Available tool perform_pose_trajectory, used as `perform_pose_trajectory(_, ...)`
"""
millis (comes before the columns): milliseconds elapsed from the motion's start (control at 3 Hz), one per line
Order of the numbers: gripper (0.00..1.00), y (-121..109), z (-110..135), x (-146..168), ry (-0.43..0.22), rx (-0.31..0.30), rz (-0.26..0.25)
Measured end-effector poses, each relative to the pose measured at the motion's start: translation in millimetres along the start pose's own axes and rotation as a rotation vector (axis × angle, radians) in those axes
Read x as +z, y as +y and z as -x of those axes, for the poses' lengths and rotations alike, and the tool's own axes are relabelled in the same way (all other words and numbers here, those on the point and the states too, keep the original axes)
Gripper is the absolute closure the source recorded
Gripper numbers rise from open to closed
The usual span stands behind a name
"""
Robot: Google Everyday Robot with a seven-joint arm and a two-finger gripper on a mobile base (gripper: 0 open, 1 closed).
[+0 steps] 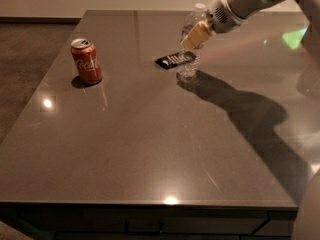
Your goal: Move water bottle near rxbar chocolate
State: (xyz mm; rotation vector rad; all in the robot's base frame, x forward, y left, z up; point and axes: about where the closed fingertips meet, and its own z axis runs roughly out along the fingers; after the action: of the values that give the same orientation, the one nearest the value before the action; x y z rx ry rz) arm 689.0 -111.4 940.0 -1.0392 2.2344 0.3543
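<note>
Along the near edge the dark table point(150, 149) lies bare and glossy, with only spots of reflected light, so this side offers wide open room. Farther in on the left a red soda can point(86, 61) stands upright, well apart from the task's things and near the left edge, beyond which the carpet point(30, 49) lies lower. To the right the arm's shadow point(240, 104) stretches over the tabletop. Beyond that, the rxbar chocolate point(175, 60) lies flat, and the water bottle point(189, 66) stands upright just beside its right end, its base seemingly down on the table; whether bottle and bar touch I cannot tell. The gripper point(192, 38) reaches in from the upper right on the pale arm point(240, 1) and is loosening around the bottle's upper body, below the white cap point(200, 6), one tan pad point(197, 33) lying across the front. By the look of it the carrying step is all but finished, as the bottle is already close to the bar. The next move calls for finishing the release gently and drawing back up and to the right, without tipping the light bottle or nudging the bar. Behind them the tabletop runs on to its far edge, so nothing crowds the retreat
</note>
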Motion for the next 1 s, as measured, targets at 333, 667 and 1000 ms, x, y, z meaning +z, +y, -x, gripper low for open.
perform_pose_trajectory(333,0.62,3.6,2.5,9.4,0.007,-0.009,0.006)
perform_pose_trajectory(667,0.39,6.5,3.4,15.6,0.011,-0.015,0.01)
perform_pose_trajectory(1000,0.15,8.4,2.5,19.1,0.012,-0.019,0.015)
